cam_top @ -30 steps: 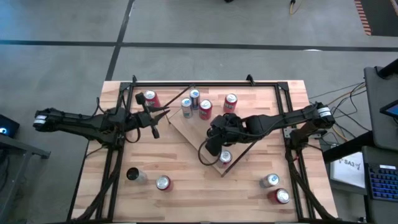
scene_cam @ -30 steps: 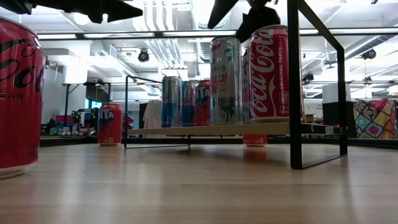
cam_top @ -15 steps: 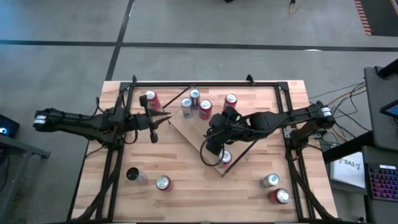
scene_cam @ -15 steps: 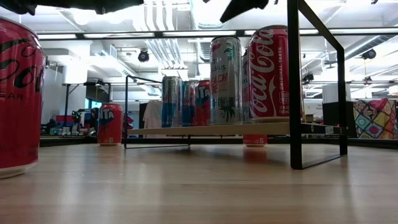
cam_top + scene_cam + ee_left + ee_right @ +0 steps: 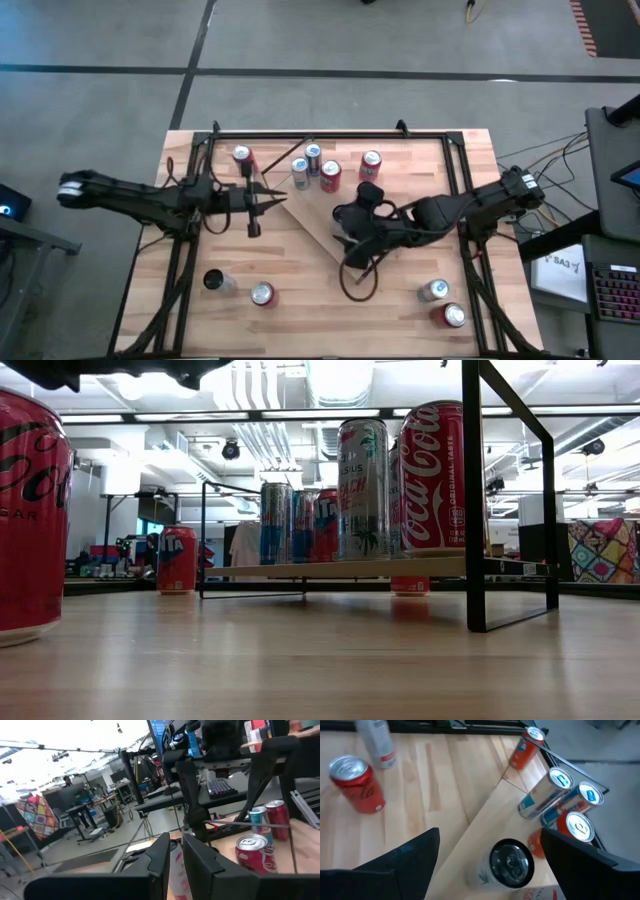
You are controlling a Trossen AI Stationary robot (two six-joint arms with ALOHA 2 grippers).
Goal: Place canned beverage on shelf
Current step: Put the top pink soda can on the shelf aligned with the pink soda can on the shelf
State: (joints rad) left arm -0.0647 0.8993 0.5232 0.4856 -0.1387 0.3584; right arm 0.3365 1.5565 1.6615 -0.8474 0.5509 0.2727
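Note:
The shelf point(image 5: 310, 215) is a light-wood board set cornerwise on the table. Several cans stand on it at the far side, two blue point(image 5: 300, 170) and one red point(image 5: 330, 176). A white slim can point(image 5: 511, 862) stands upright on the shelf's near part. My right gripper point(image 5: 495, 870) is open above that can, one finger on either side, clear of it. In the high view my right arm point(image 5: 352, 240) hides the can. The low view shows it next to a red cola can point(image 5: 435, 475). My left gripper point(image 5: 278, 192) is shut at the shelf's left corner, holding nothing.
Loose cans stand on the table: a red one point(image 5: 240, 158) far left, a red one behind the shelf, a dark-topped one point(image 5: 212, 282) and a red one point(image 5: 262, 293) near left, a silver one point(image 5: 432, 290) and a red one point(image 5: 450, 315) near right. Black frame bars point(image 5: 300, 133) run around the table.
My right gripper has risen off the white slim can, drawn back a little toward the table's near edge, and rolled; the can stays upright on the shelf. My left gripper has gone a little toward the shelf and rolled, still shut.

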